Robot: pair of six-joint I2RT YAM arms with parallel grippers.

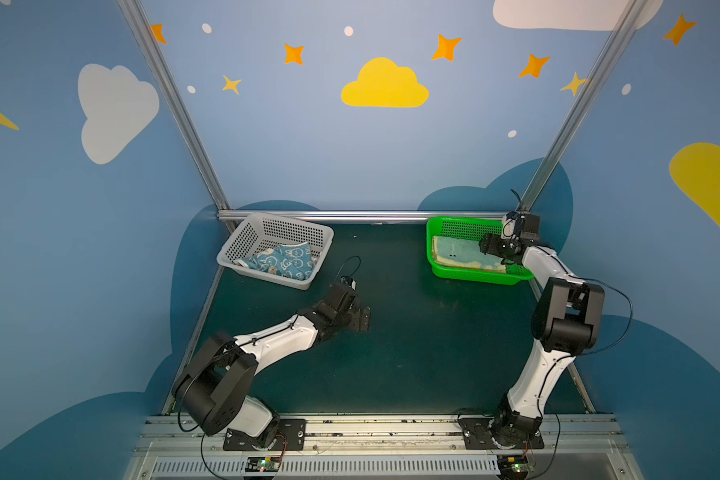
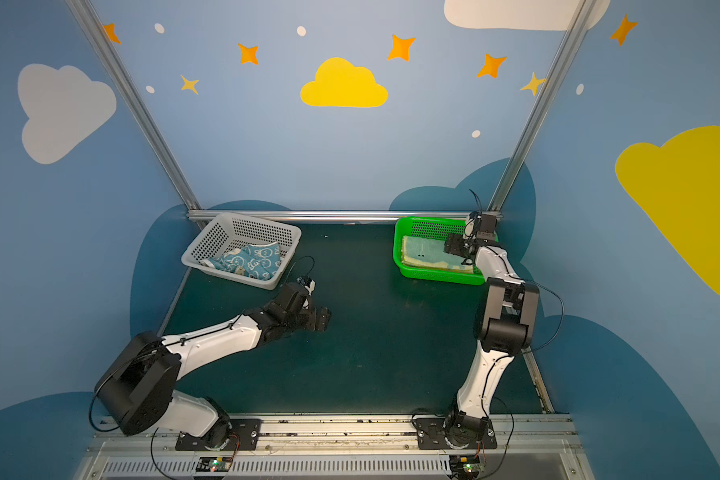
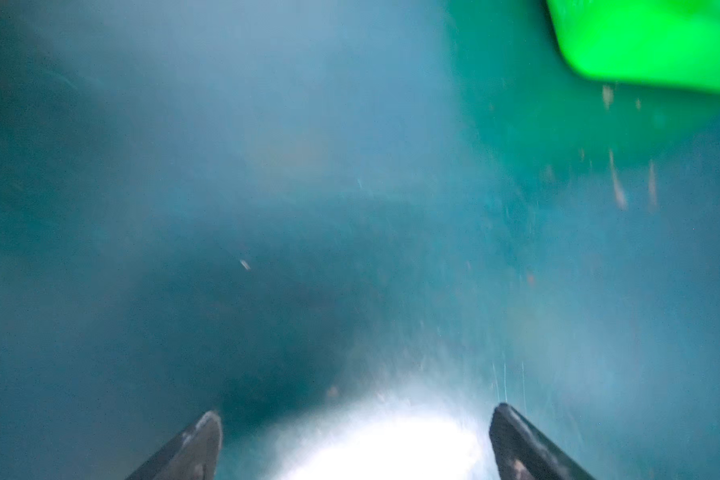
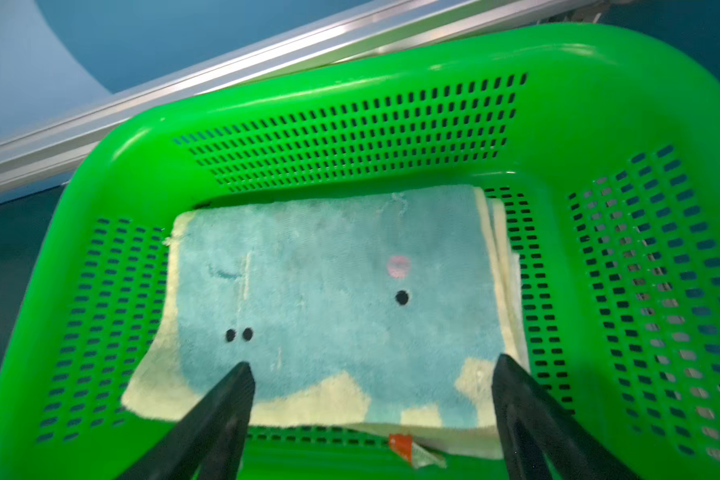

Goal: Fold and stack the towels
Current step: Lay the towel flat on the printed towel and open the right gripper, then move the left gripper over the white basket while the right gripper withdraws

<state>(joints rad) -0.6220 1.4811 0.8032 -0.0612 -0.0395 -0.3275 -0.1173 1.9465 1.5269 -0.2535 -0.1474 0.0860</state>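
here both spread, empty: right gripper (image 4: pixel 373 361) over the folded towel (image 4: pixel 329 291) in the green basket (image 4: pixel 350 95), left gripper (image 3: pixel 356 409) over mat (image 3: pixel 225 166).

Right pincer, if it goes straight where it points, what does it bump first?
Probably the folded blue-and-cream terry towel in the green perforated plastic basket; the open right pincer aims at it.

White links (image 1: pixel 275 338), black joints (image 1: pixel 566 316), thin cables (image 1: pixel 631 309)
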